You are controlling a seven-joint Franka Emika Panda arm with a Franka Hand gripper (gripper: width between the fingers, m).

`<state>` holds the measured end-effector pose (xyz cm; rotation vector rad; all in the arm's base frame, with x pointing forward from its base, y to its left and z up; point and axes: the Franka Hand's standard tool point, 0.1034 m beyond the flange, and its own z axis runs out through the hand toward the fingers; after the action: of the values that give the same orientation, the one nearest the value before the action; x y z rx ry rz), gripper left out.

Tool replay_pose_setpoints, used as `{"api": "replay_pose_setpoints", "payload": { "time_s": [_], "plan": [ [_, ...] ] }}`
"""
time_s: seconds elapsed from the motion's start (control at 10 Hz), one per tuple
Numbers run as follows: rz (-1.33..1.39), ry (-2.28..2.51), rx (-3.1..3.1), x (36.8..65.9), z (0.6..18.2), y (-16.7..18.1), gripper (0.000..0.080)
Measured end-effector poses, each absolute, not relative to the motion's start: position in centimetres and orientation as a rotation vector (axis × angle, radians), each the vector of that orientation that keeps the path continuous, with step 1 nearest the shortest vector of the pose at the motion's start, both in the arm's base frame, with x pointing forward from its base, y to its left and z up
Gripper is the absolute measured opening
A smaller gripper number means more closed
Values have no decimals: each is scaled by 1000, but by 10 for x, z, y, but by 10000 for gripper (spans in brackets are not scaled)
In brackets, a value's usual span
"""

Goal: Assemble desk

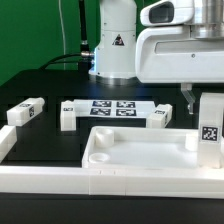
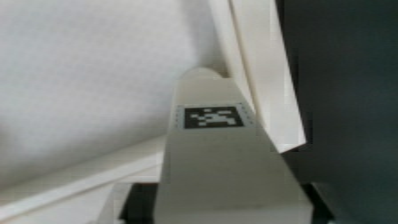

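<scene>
Gripper (image 1: pixel 205 100) clamped on an upright leg (image 1: pixel 209 132) at the tabletop's (image 1: pixel 120 152) corner, on the exterior view's right.

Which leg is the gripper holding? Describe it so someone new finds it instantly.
Find the big white tray at the front of the black table, then its near corner on the exterior view's right. A leg stands upright there, clamped in the gripper, tag facing the camera. The other three legs sit loose on the table behind the tray.
</scene>
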<state>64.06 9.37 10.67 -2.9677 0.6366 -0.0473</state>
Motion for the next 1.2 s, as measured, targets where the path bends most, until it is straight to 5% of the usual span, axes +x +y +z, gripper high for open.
{"api": "replay_pose_setpoints", "payload": {
  "time_s": [0.6, 0.7, 0.8, 0.9, 1.2],
  "plan": [
    [-3, 1248, -2758, 640, 106, 96, 319],
    [-2, 1248, -2759, 640, 106, 96, 471],
    [-6, 1193, -2785, 639, 106, 96, 471],
    [-8, 1129, -2812, 639, 106, 97, 604],
    [-24, 862, -2906, 637, 103, 101, 648]
  ]
}}
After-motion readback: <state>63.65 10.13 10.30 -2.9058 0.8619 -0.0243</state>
